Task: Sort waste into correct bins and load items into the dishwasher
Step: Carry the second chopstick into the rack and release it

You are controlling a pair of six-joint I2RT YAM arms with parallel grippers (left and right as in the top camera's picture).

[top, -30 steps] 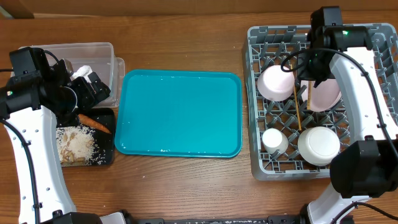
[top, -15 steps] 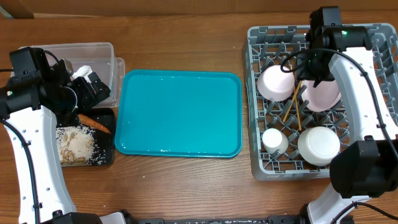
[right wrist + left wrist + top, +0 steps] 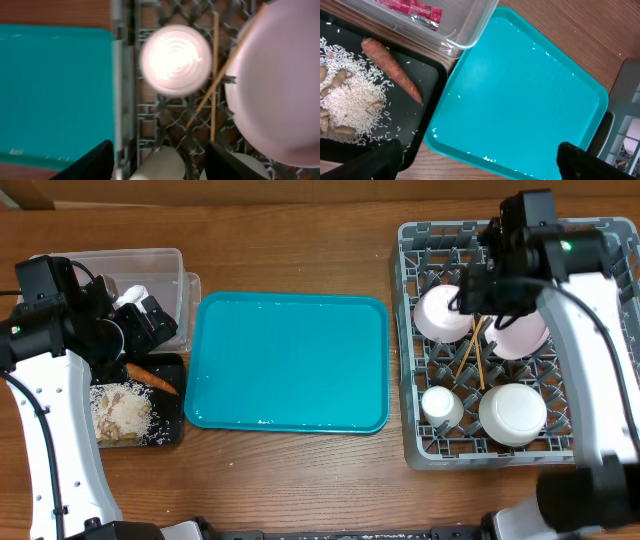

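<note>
Two wooden chopsticks [image 3: 472, 355] lie crossed on the lattice of the grey dishwasher rack [image 3: 410, 380], between a pink bowl [image 3: 443, 313] and the large plate [image 3: 525, 335]. A cup [image 3: 441, 406] and another bowl [image 3: 512, 413] sit nearer the front. My right gripper [image 3: 478, 288] hovers above them, open and empty; in its wrist view the chopsticks [image 3: 215, 75] lie apart from the gripper [image 3: 160, 162]. My left gripper [image 3: 477, 160] is open and empty beside the black tray [image 3: 427, 100], which holds the carrot [image 3: 392, 70] and rice [image 3: 347, 100]. A red wrapper [image 3: 412, 7] lies in the clear tub [image 3: 470, 35].
The teal serving tray [image 3: 290, 360] lies mid-table between bins and rack, with a few rice grains on it. A white tissue [image 3: 130, 292] shows in the clear tub [image 3: 90, 265] behind my left arm. Upright pegs line the rack's far rows.
My right gripper has opened and let go of one chopstick, which has dropped across the other in the rack. The gripper has shifted slightly left. The left arm has not moved.
</note>
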